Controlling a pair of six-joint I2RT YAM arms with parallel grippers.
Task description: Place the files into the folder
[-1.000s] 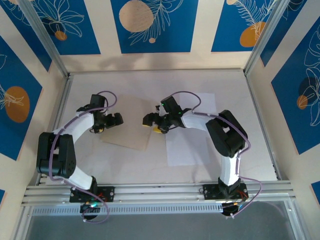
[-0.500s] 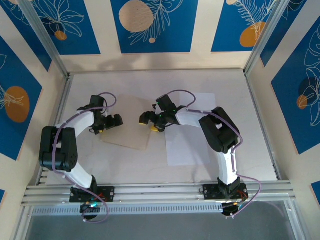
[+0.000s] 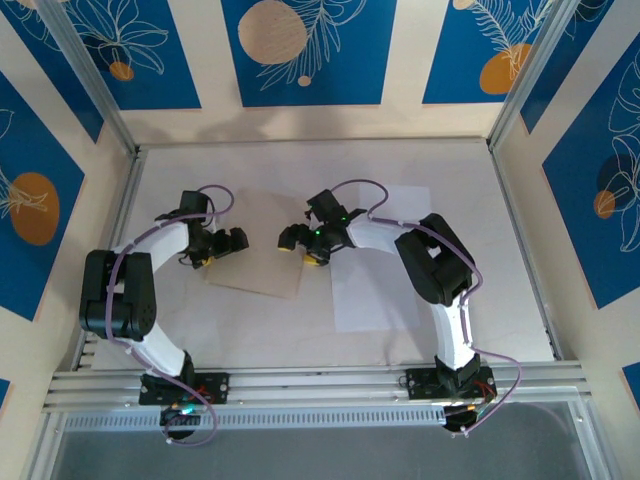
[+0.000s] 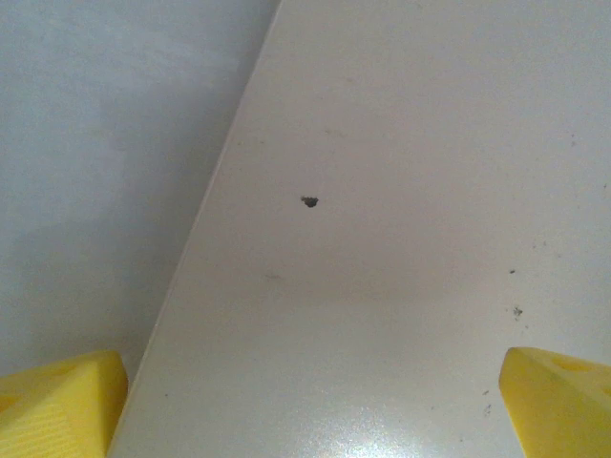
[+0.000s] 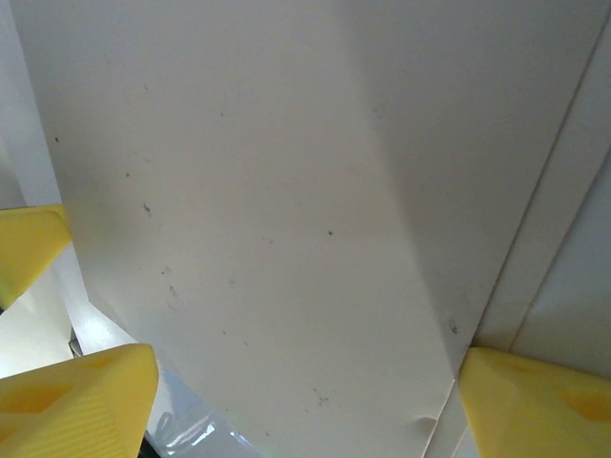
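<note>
Top external view: the tan folder [image 3: 258, 250] lies flat and closed on the pale worktop [image 3: 450, 165], left of centre, turned a little askew. The left hand [image 3: 222, 243] sits over the folder's left side and the right hand [image 3: 300, 245] over its right edge, so the two face each other across it. The files [image 3: 372, 295] are white sheets lying to the right of the folder. One lies flat just beside the folder's right edge. The other sheet [image 3: 408, 198] lies farther back, partly under the right arm [image 3: 435, 260].

Left wrist view: the left hand [image 4: 305, 410] is spread wide — its yellow fingertips [image 4: 57, 405] stand at the two lower corners with nothing between them. Below it lies the folder's cream cover [image 4: 401, 210], lightly speckled. Its straight edge runs on a slant, with grey worktop [image 4: 95, 134] on the left.

Right wrist view: the right hand [image 5: 305, 405] is open too, its yellow fingertips [image 5: 81, 401] well apart. The folder's cover [image 5: 267, 191] spans the gap between them, with one dented corner low down near the right fingertip. Layered edges show along the right side. I cannot tell whether the fingertips touch the card.
</note>
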